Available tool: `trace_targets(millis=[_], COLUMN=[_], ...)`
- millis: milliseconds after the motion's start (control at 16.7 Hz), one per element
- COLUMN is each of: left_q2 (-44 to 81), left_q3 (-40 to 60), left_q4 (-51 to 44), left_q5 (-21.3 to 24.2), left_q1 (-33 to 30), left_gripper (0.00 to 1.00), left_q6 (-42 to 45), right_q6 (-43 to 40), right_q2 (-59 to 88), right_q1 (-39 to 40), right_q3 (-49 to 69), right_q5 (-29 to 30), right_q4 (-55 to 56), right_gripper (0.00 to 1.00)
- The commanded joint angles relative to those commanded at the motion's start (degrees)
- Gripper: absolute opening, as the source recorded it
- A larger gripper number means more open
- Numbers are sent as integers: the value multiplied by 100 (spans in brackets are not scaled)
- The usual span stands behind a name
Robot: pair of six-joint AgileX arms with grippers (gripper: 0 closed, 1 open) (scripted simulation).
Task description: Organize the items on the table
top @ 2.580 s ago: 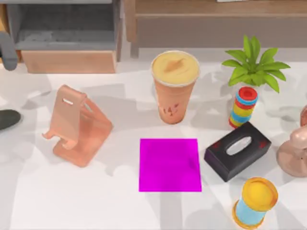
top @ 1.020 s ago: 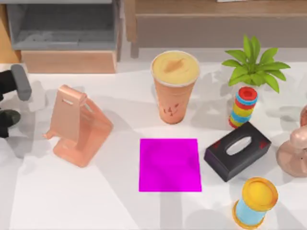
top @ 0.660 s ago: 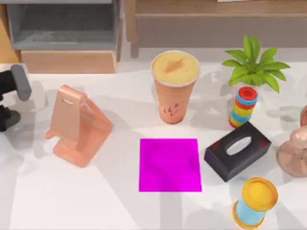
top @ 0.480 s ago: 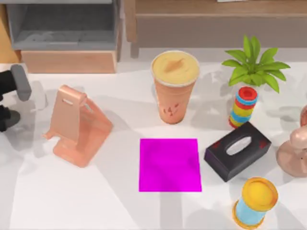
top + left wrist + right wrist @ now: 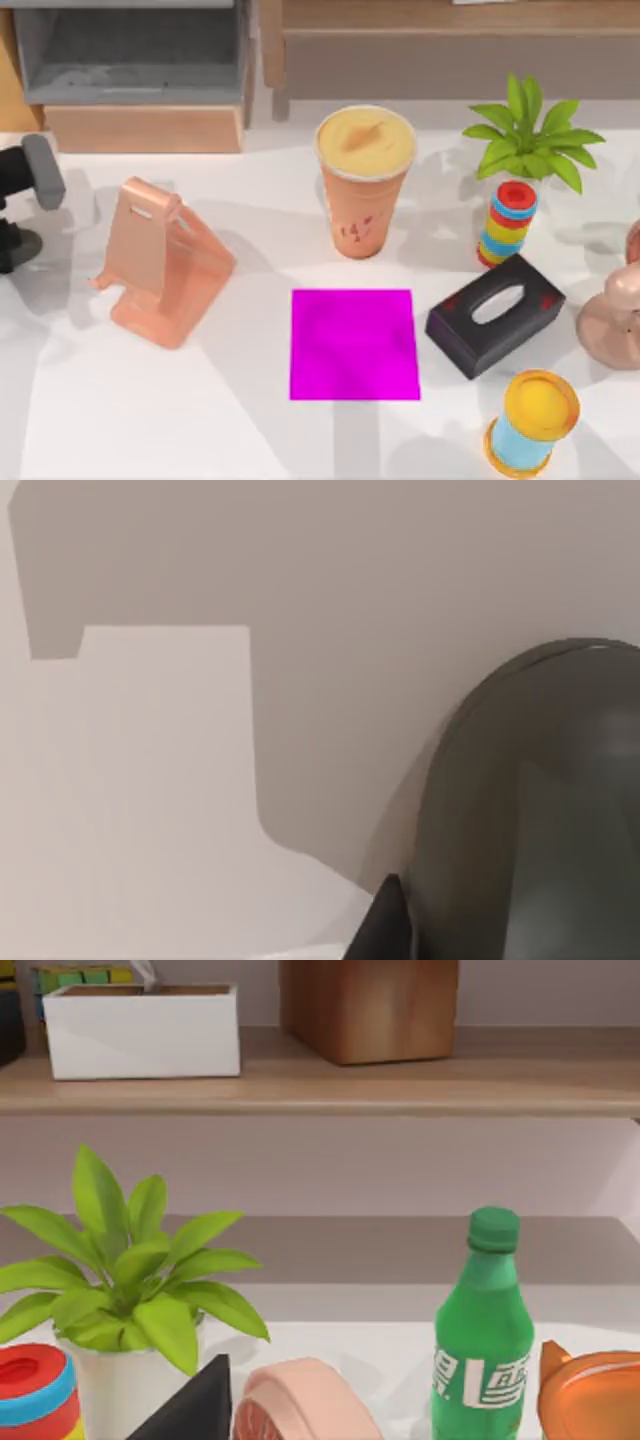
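Left claw (image 5: 15, 205) at the worktop (image 5: 150, 420) far-left edge, right over the dark mouse (image 5: 530, 810). Finger state: cannot tell. Mouse nearest the left arm, well left of the magenta mat (image 5: 354, 344).

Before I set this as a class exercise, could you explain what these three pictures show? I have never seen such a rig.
This is a simulated robot with two arms at a white table. One picture looks down from above. The other two come from a camera on each wrist.

From above you see:
- a pink phone stand
- an orange cup
- a magenta square
- a black tissue box
- a potted plant
- a stack of coloured rings

The left gripper is at the table's left edge. Its wrist camera is close over a dark grey mouse; I cannot tell whether it holds the mouse. The right wrist camera faces the plant and a green bottle.
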Motion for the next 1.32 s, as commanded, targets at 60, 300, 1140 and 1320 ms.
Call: trace_targets(millis=[60, 300, 1140, 1320], left_q2=[-11, -206, -971, -1441], left_q3=[74, 708, 1625, 1758], left_q4=[-77, -993, -1932, -1947], left_q5=[-3, -2, 172, 451], left_q1=[0, -19, -591, -1477], left_gripper=[0, 0, 0, 0], left_q6=[7, 27, 566, 1453], right_q6=[0, 0, 0, 0], right_q2=[0, 0, 0, 0], right_q1=[0, 0, 0, 0], right_q3=[0, 0, 0, 0], right_q5=[0, 0, 0, 0], right_q4=[0, 0, 0, 0], right_gripper=[100, 100, 100, 100])
